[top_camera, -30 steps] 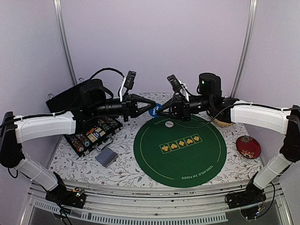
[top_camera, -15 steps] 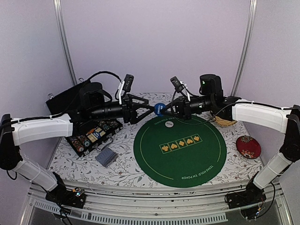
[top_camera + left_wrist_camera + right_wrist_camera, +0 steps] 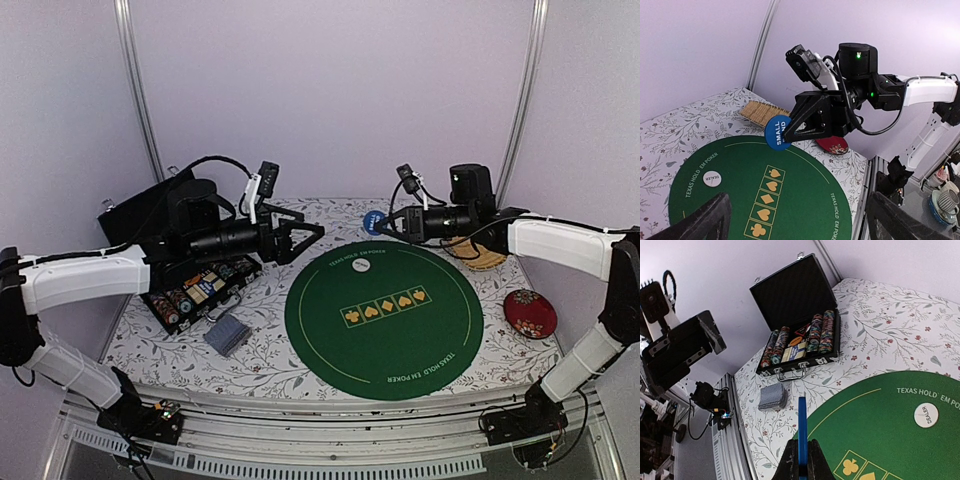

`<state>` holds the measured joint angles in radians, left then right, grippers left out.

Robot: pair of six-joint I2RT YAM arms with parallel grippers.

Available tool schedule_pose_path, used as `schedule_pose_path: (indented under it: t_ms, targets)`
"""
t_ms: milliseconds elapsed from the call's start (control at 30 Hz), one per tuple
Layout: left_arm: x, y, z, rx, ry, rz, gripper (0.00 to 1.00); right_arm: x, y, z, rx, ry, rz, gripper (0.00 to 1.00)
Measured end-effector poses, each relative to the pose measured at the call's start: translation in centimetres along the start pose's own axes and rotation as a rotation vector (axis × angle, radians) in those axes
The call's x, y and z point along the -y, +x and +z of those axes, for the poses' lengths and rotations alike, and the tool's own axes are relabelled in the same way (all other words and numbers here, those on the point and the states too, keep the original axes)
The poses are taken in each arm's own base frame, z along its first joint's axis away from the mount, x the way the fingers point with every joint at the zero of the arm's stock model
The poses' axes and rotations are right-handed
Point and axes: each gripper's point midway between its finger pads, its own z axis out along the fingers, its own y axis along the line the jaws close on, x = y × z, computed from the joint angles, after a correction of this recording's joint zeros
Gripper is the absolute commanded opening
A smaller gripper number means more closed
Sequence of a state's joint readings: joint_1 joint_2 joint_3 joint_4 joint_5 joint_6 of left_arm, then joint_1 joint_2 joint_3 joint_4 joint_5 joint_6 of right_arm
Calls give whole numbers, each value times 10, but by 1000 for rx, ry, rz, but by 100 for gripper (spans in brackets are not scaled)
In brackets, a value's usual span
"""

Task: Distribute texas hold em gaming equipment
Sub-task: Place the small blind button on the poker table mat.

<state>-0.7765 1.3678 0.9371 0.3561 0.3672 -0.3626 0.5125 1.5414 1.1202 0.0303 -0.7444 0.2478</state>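
A blue marker disc (image 3: 374, 222) printed "SMALL" hangs above the far rim of the green poker mat (image 3: 385, 330), pinched in my right gripper (image 3: 386, 224), which is shut on it. It shows edge-on (image 3: 802, 432) in the right wrist view and face-on (image 3: 776, 133) in the left wrist view. To its left, clear of the disc, my left gripper (image 3: 312, 237) stands open and empty. A white dealer disc (image 3: 362, 265) lies on the mat. A grey-blue card deck (image 3: 227, 334) lies on the cloth. Striped chip stacks (image 3: 821, 331) fill the open black case (image 3: 200, 285).
A red round cushion (image 3: 530, 312) lies at the right edge of the table. A tan woven mat (image 3: 485, 258) sits behind the right arm. The case's raised lid (image 3: 790, 295) stands at the back left. Grey walls close off the back.
My left gripper has opened, let go of the blue disc and drawn back to the left. My right gripper has carried the disc off to the right.
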Motion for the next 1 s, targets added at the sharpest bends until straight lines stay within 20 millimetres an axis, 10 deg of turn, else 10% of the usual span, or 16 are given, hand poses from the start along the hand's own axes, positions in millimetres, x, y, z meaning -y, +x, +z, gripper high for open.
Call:
schedule_pose_path:
  t_ms: [767, 1000]
  targets:
    - [-5, 9, 0, -32, -22, -14, 98, 61, 10, -32, 30, 193, 201, 1]
    - [-14, 17, -1, -60, -69, -28, 98, 132, 79, -86, -25, 365, 440, 1]
